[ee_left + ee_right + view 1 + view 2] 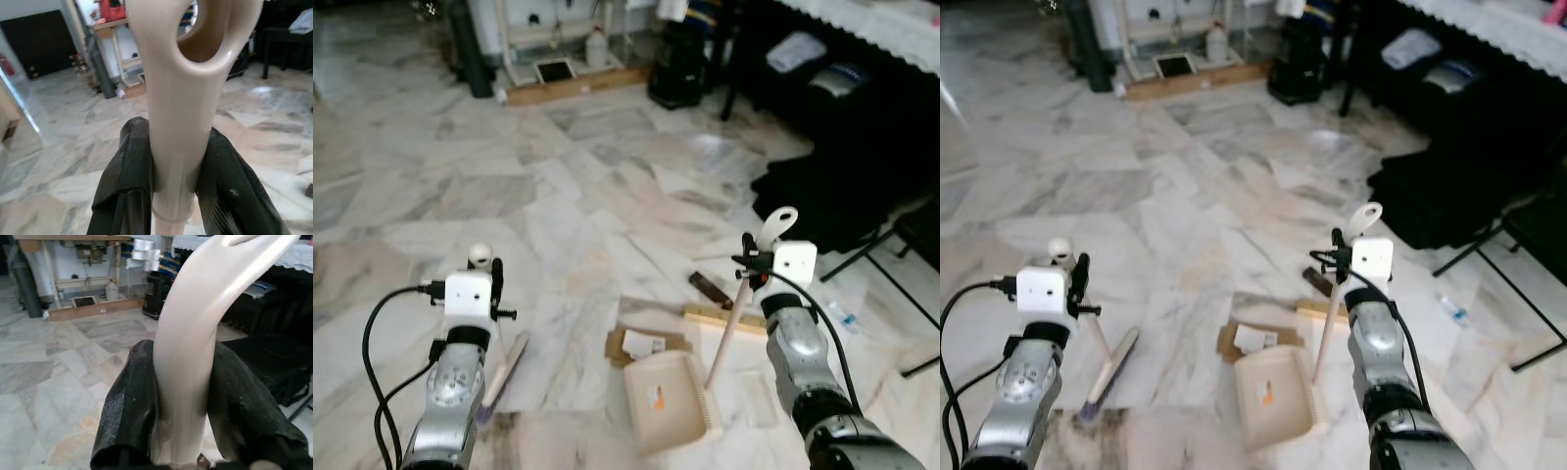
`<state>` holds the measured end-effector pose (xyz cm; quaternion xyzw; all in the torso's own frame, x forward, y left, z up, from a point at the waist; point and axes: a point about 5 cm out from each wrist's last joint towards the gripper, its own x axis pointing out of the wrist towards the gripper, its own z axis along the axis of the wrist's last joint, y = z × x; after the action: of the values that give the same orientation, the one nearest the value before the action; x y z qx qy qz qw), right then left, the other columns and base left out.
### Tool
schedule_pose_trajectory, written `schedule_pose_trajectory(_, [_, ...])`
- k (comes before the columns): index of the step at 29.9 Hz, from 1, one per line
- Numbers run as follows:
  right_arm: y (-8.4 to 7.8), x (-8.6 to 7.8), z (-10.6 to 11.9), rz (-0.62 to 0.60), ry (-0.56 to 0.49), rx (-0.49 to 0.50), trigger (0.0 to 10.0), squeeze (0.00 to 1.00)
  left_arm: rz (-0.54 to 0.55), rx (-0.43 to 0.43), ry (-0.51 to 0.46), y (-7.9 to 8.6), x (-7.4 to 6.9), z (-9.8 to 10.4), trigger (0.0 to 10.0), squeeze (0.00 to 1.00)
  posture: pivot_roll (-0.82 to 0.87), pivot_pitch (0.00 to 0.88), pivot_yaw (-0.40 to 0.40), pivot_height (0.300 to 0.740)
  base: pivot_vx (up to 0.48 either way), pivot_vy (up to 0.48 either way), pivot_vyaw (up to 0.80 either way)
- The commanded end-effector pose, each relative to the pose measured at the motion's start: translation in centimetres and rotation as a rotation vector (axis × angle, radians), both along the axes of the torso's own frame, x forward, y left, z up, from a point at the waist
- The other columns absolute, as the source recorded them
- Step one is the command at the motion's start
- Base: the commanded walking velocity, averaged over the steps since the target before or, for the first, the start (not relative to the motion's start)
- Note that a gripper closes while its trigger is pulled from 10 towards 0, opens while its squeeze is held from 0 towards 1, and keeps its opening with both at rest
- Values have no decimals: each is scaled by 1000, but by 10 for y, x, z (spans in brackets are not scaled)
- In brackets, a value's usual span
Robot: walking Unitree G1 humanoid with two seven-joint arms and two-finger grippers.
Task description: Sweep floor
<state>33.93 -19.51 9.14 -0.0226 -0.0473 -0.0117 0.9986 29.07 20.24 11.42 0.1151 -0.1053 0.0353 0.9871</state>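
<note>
From where I stood, the left gripper (173, 196) had its jaws clamped on the cream handle of the broom (506, 364), whose brush head rested on the marble floor (509, 196) just to the right of that arm. The right gripper (183, 431) was clamped likewise on the dustpan (672, 399) handle, the pan sitting on the floor between the arms, touching scraps of cardboard (641, 344).

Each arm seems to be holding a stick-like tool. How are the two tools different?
The left gripper holds a broom ending in a narrow, flat brush head; the right gripper holds a dustpan ending in a wide, open tray. The dustpan lies among paper scraps; the broom stands apart. Both are cream with looped handle tops.
</note>
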Motion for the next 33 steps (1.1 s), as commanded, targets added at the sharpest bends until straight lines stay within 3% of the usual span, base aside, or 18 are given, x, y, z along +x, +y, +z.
schedule_pose_trajectory(1, [0,2,12,-6,-69,0,10000,0,-11,22,-26,2,1,4,10000,0,91,19,9,740,0,0,0])
schedule_pose_trajectory(11, [2,3,11,-5,-64,0,10000,0,-19,32,-28,1,2,5,10000,0,95,57,12,740,0,0,0])
schedule_pose_trajectory(33, [2,4,11,-6,-54,-2,10000,0,5,30,-34,3,2,6,10000,0,97,80,3,740,0,-258,0])
